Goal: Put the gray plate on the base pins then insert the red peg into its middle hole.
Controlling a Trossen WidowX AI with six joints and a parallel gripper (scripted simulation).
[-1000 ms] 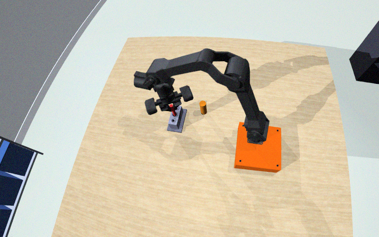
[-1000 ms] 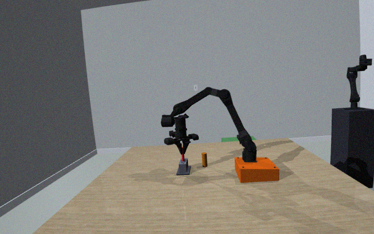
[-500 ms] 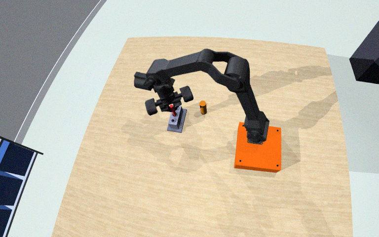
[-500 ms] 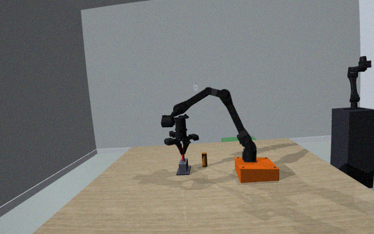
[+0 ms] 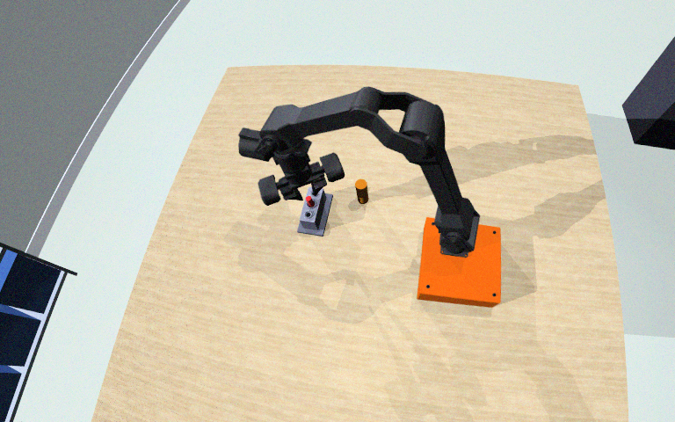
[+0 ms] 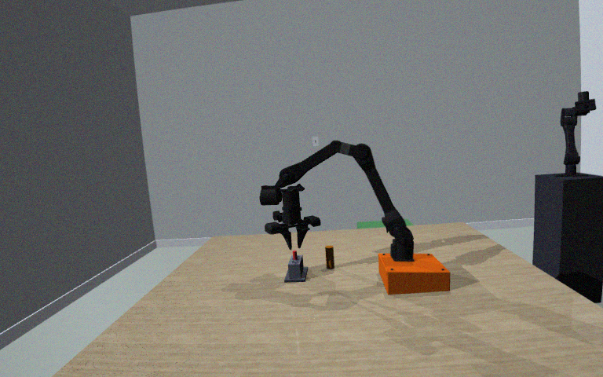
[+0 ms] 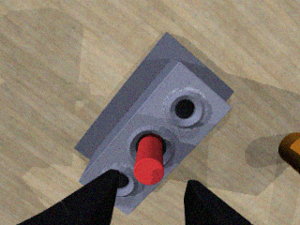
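Orange cylinder (image 5: 361, 191) (image 6: 329, 257) (image 7: 292, 151), seemingly upright; wrist-view cropped

tabletop (image 5: 378, 358) (image 6: 275, 328) (image 7: 42, 108): looks like pale wood, fine streaky grain, pretty matt
block (image 5: 309, 221) (image 6: 295, 269) (image 7: 155, 117): smooth, dull, could pass for plastic
red peg (image 5: 309, 201) (image 6: 294, 254) (image 7: 149, 161): smooth, plasticky
orange box under me (image 5: 460, 273) (image 6: 418, 283): flat-looking plastic, smooth faces
my fingers (image 5: 317, 188) (image 6: 301, 237): matt black, no shine
back wall (image 6: 378, 89): matt, slightly speckled
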